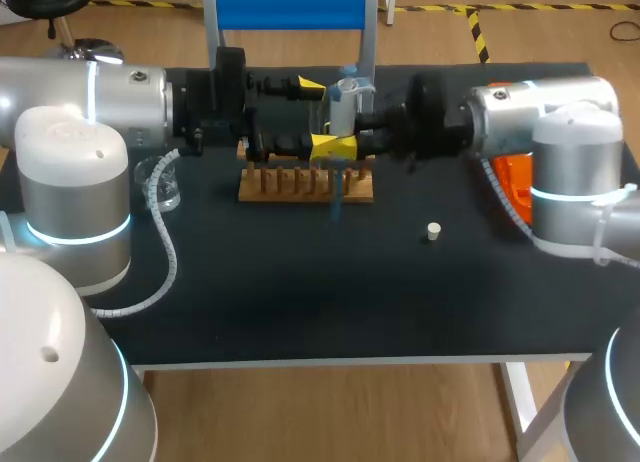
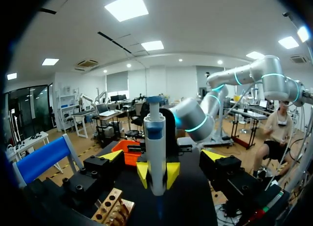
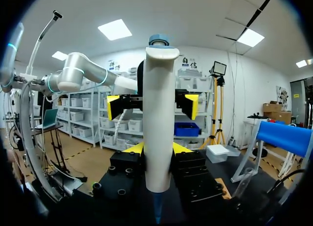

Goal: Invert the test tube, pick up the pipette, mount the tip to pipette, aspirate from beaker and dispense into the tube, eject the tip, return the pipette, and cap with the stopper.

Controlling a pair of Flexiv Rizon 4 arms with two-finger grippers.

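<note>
The white pipette (image 1: 344,97) (image 2: 155,152) (image 3: 159,123) with a blue top stands upright above the wooden rack (image 1: 300,187) (image 2: 110,206). My right gripper (image 1: 346,147) (image 3: 157,148) is shut on its body. A blue tip (image 1: 335,204) (image 3: 157,211) is mounted and points down at the rack. My left gripper (image 1: 318,112) (image 2: 162,157) is open, its yellow fingertips (image 3: 113,106) wide apart on either side of the pipette without touching it. The glass beaker (image 1: 160,187) stands at the left. The small white stopper (image 1: 433,232) lies on the table right of the rack. I cannot make out the test tube.
An orange tip box (image 1: 515,177) (image 2: 128,150) sits at the right, partly behind my right arm. A white spiral cable (image 1: 165,252) trails across the table's left side near the beaker. The black table (image 1: 300,302) has bare room in front of the rack.
</note>
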